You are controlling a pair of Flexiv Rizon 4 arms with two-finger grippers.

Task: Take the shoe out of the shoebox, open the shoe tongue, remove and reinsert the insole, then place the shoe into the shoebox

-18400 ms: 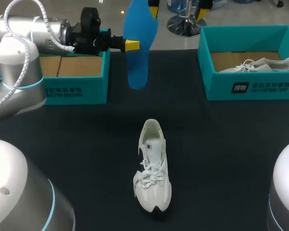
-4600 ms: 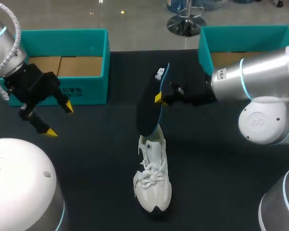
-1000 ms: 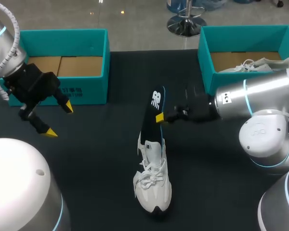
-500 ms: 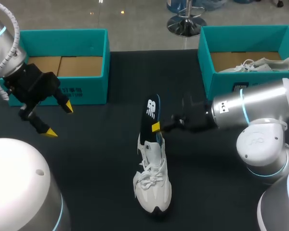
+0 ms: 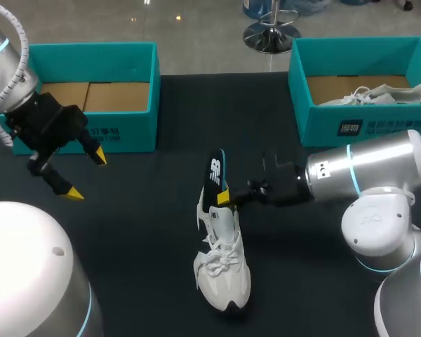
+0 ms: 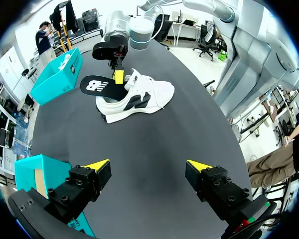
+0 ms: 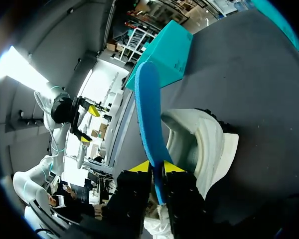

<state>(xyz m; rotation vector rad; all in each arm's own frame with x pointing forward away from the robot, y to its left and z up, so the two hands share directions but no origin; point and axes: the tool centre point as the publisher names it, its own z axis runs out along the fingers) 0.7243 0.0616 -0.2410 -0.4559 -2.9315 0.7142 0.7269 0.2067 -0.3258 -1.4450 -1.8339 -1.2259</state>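
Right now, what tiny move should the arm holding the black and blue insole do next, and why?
Probably slide the black and blue foam insole deeper, toward the toe of the white lace-up sneaker. The right gripper is shut on it, only its lower end sits in the heel opening, and most sticks out.

White logo on insole (image 5: pixel 215 175) dark face; dark logo on shoe (image 6: pixel 149 94) side. Left shoebox (image 5: pixel 112 133) & right shoebox (image 5: pixel 379 128) fronts: dark print, too small to read.
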